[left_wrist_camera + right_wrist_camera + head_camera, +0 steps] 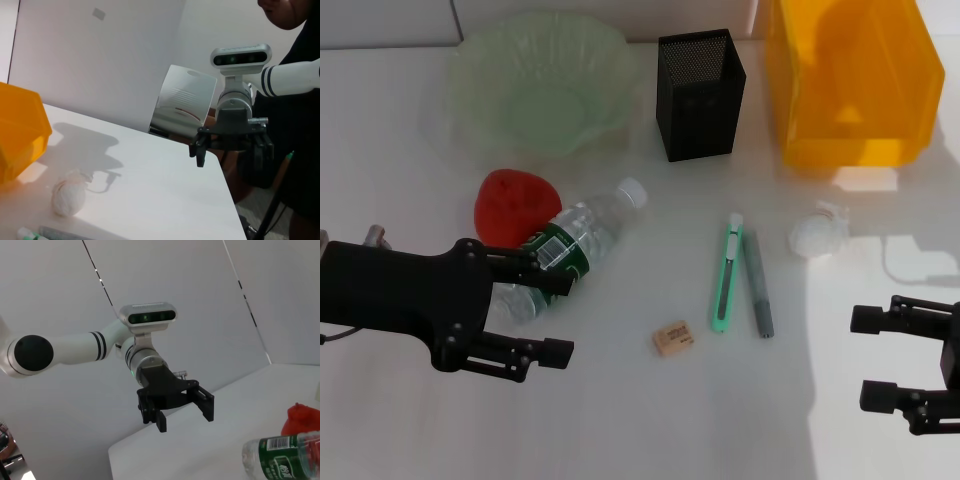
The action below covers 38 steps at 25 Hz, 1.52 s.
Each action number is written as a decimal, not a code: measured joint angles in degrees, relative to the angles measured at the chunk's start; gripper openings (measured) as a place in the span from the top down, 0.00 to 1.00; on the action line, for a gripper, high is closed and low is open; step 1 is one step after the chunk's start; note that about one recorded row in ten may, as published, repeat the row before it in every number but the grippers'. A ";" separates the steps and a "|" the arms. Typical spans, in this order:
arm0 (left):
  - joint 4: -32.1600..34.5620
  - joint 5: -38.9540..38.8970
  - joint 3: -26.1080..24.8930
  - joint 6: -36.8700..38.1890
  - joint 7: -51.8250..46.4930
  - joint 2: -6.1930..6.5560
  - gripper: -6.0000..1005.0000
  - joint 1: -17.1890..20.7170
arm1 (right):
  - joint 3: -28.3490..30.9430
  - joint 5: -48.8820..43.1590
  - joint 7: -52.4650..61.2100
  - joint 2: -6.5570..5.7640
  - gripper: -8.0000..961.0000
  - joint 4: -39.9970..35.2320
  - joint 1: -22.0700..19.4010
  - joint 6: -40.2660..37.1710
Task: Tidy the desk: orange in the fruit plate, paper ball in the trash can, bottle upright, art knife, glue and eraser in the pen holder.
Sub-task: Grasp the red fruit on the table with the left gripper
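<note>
Currently the left gripper (560, 318) hovers with fingers spread apart just beside the lying bottle (572, 248), holding nothing. Behind the bottle sits a red crumpled object (512, 202), near the green fruit plate (540, 82). The right gripper (880, 358) waits open at the desk's right edge, well apart from the paper ball (816, 236).

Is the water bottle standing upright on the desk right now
No, in the head view the bottle lies on its side beside the red object, cap pointing toward the pen holder.
</note>
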 joint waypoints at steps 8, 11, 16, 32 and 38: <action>-0.01 0.08 -0.12 -0.01 -0.04 -0.03 0.27 -0.10 | 0.71 0.53 -1.87 0.32 0.15 5.01 3.11 0.98; 0.03 0.08 -0.23 0.02 -0.05 0.00 0.28 -0.10 | 0.78 0.53 -2.47 0.33 0.15 6.48 4.15 1.76; 0.88 0.17 -4.90 -5.76 -2.12 0.01 0.30 -0.02 | 0.85 0.56 -2.48 0.36 0.15 7.05 4.51 2.23; -1.66 1.42 -3.32 -36.46 1.42 -2.55 0.37 0.77 | 0.97 0.67 -2.50 0.36 0.15 9.61 3.58 4.17; -2.40 2.95 1.86 -42.54 1.11 -2.93 0.39 0.59 | 1.04 0.67 -2.49 0.35 0.15 10.34 4.26 4.18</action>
